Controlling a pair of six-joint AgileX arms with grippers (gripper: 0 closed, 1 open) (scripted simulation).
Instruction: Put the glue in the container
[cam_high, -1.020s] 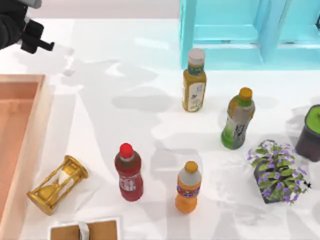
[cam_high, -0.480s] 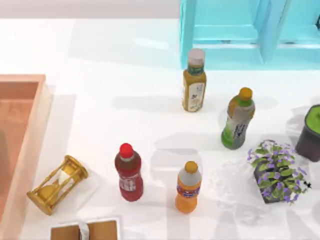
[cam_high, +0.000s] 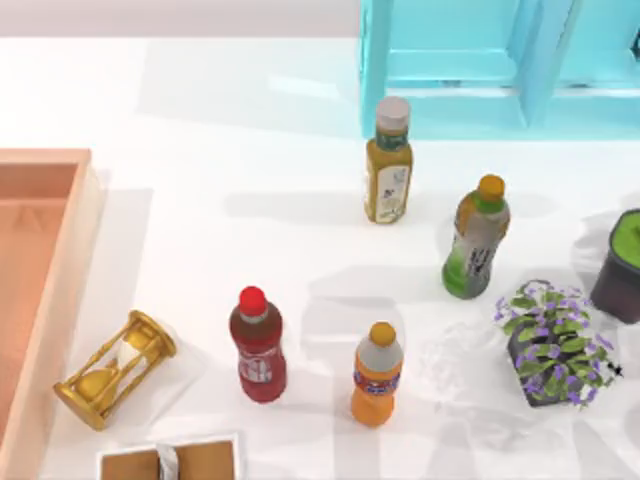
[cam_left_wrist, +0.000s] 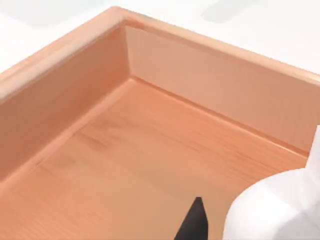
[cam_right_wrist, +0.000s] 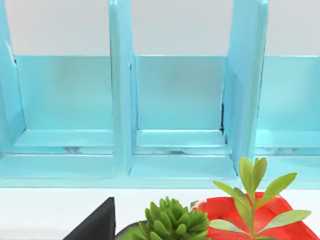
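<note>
Where container (cam_left_wrist: 150, 150) lies, glue (cam_left_wrist: 272, 210) above

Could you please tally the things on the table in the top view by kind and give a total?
Drink bottles: 4 (yellow-green, green, dark red, orange)
Potted plants: 2 (purple-flowered, green in a dark pot)
Hourglass: 1
Container: 1
Turquoise cabinet: 1
Small brown box: 1
Total: 10

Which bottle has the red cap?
The dark red bottle, standing next to the hourglass. The other three bottles have white or orange caps.
</note>
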